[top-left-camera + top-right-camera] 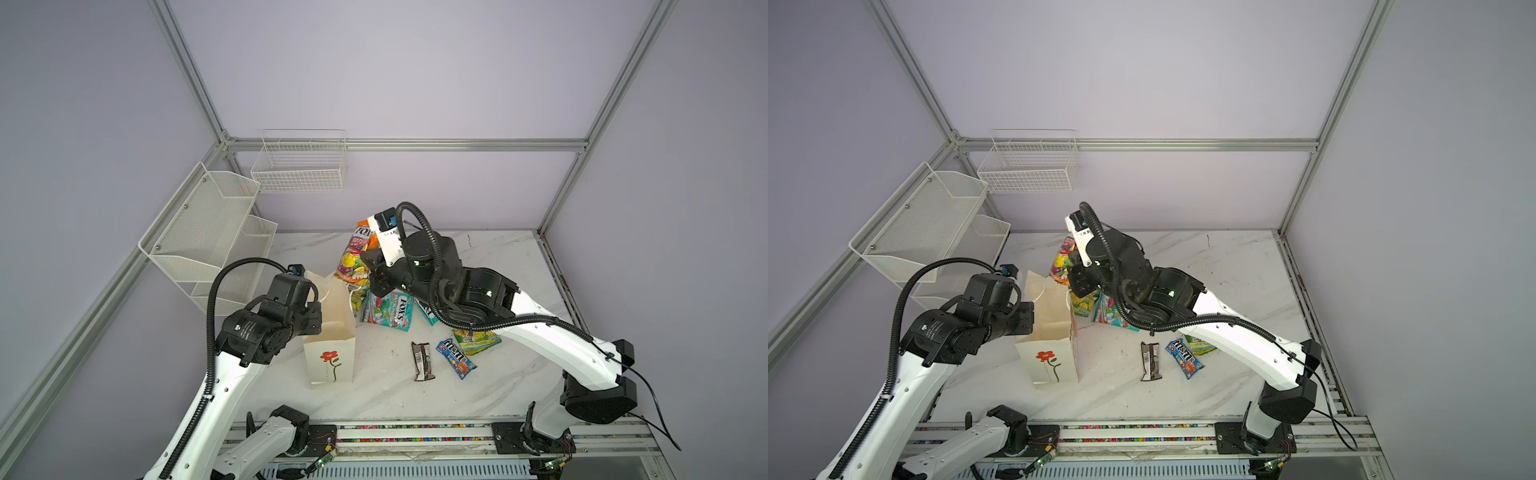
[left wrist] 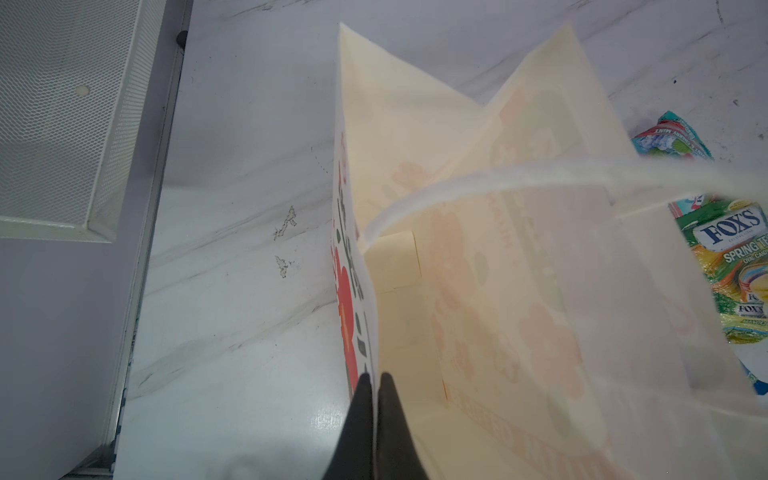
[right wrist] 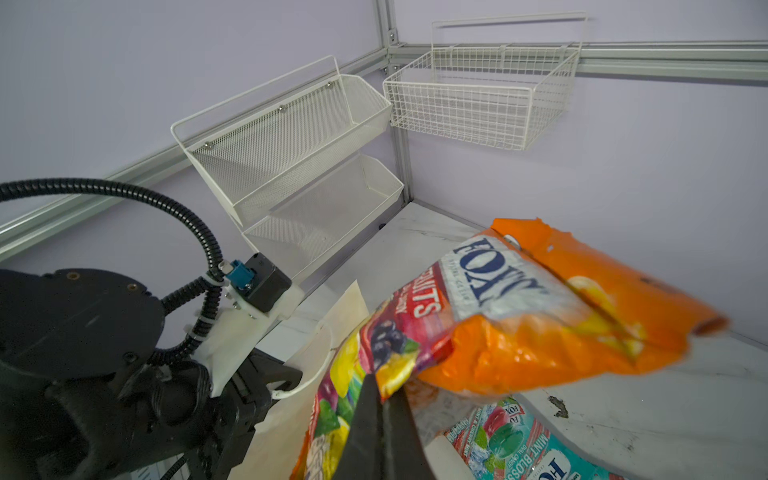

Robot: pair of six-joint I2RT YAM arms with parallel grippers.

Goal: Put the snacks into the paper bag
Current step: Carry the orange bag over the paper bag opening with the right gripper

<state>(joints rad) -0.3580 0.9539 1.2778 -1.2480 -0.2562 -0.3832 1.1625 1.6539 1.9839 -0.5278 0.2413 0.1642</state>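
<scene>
Paper bag [image 1: 328, 365], both top views: upright, mouth open, towards the desk's [image 1: 490, 266] left edge; cream paper, red flower on the near face. Left hand [image 1: 314, 316] at its left wall. Right hand [image 1: 376, 278] carries the orange-purple FOX'S pouch [image 1: 353, 257], raised just beyond the bag's far rim. Loose about the desk's middle: teal FOX'S pouch [image 1: 388, 311], green FOX'S pouch [image 1: 476, 338], M&M's packet [image 1: 457, 357], dark brown bar [image 1: 423, 360]. No packet seen inside the paper bag.

Left wrist view: left hand pinched together on the bag's wall at the rim, one finger inside, one outside. Cord handle [image 2: 540, 174] arches across the mouth. Judged: thin paper, light, easily creased or tipped; the rim pinch steadies it.

Right wrist view: right hand clamped on the pouch towards one edge; the orange end sags past it. Judged: glossy film, slippery, light, sweets shifting inside. Best taken by a flat sealed edge, not the bulging middle.
</scene>
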